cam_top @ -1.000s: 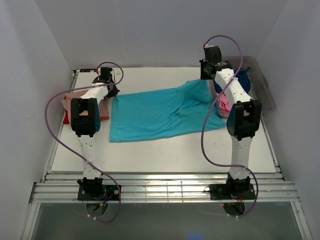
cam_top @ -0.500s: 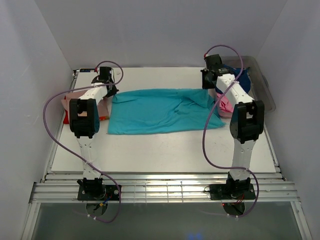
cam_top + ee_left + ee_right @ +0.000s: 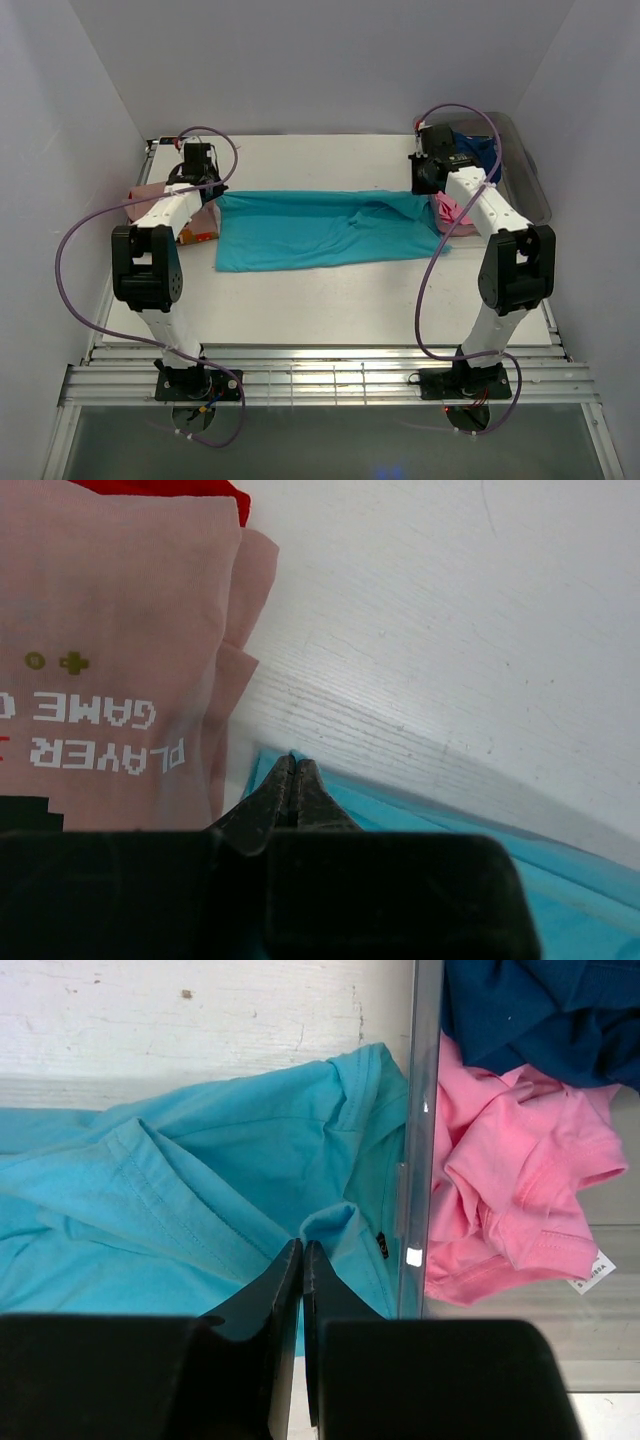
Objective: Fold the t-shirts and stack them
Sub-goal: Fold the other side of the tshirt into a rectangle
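Observation:
The turquoise t-shirt (image 3: 310, 230) lies stretched in a wide band across the table's middle. My left gripper (image 3: 208, 192) is shut on its far left corner, and the left wrist view shows the jaws (image 3: 292, 762) closed over the turquoise edge (image 3: 570, 875). My right gripper (image 3: 425, 188) is shut on the shirt's right end, pinching a small fold of turquoise cloth (image 3: 150, 1210) at its tips (image 3: 302, 1247), right beside the tub wall. A salmon-pink t-shirt (image 3: 120, 680) with white lettering lies folded at the left, over a red one (image 3: 170, 488).
A clear grey plastic tub (image 3: 530, 190) stands at the back right, its wall (image 3: 415, 1110) close to my right fingers. It holds a bright pink shirt (image 3: 510, 1190) and a navy one (image 3: 540, 1010). White walls close in the table on three sides.
Both arms have swung outward and the grippers have come down. The turquoise shirt, bunched and lifted at the right a second ago, is now pulled out flatter and straighter.

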Robot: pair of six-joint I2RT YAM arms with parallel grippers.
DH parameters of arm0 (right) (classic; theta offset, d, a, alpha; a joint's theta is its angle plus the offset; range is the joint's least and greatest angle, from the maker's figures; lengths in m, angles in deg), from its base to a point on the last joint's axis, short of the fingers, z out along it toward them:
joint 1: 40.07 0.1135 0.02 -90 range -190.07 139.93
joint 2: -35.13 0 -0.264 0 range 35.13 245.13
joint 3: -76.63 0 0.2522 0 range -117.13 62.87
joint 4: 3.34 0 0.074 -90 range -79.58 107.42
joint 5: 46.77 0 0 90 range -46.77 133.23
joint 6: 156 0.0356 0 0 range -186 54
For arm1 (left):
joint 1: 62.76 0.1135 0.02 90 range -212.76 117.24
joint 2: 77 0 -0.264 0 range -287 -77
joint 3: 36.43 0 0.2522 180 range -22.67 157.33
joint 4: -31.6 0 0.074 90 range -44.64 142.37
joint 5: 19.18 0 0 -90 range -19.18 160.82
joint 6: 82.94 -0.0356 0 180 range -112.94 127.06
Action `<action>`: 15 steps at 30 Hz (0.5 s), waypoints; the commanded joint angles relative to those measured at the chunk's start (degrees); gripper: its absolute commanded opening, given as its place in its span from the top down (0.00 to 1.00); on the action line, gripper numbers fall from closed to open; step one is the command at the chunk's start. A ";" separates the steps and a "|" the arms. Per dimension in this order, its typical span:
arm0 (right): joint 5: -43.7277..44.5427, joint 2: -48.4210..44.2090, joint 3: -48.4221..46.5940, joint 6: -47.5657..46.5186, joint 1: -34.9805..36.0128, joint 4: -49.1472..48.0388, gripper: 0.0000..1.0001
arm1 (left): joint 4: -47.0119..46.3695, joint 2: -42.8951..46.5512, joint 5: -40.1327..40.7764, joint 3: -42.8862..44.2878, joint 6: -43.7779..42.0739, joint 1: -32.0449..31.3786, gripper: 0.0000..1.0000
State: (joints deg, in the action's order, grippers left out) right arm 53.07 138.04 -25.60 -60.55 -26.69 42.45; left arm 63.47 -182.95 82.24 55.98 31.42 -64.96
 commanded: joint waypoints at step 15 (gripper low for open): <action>7.46 -8.96 11.73 2.10 1.82 3.74 0.92 | 0.08 13.92 -1.05 -18.18 -0.89 -2.02 0.85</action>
State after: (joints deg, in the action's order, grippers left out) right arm 56.46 132.56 -15.00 -59.69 -24.98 44.51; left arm 63.15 -174.73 80.43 38.98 30.89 -66.23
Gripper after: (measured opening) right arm 0.079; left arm 0.112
